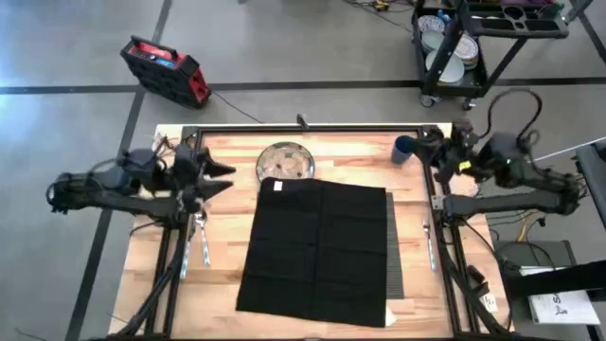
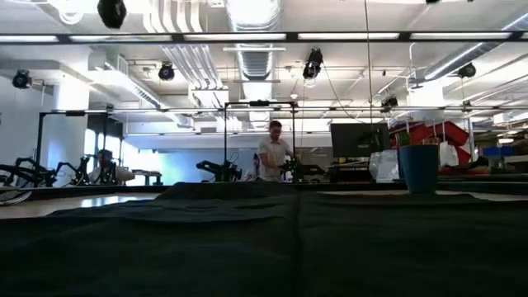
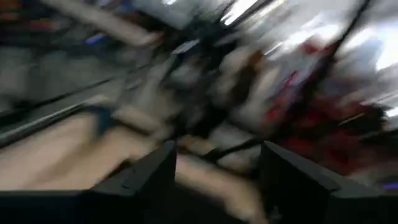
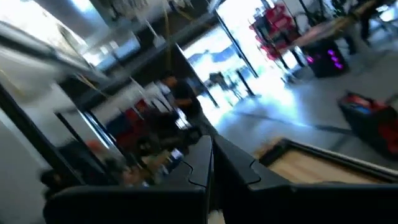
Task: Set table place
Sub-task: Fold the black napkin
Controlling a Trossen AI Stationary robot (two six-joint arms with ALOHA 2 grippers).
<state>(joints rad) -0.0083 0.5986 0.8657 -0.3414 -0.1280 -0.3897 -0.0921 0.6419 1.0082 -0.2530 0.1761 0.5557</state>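
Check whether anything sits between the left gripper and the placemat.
Yes: a black cloth covers most of the placemat; only a ribbed strip shows at its right edge. The left gripper hovers open beside the cloth.

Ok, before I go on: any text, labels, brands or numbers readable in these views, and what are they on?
No text can be read in any view.
White tag on the black cloth: too small to read.
White sheet off the table's right side: dark marks, too blurred.
Red case on the floor: no legible brand.
Blue cup: no marking visible.
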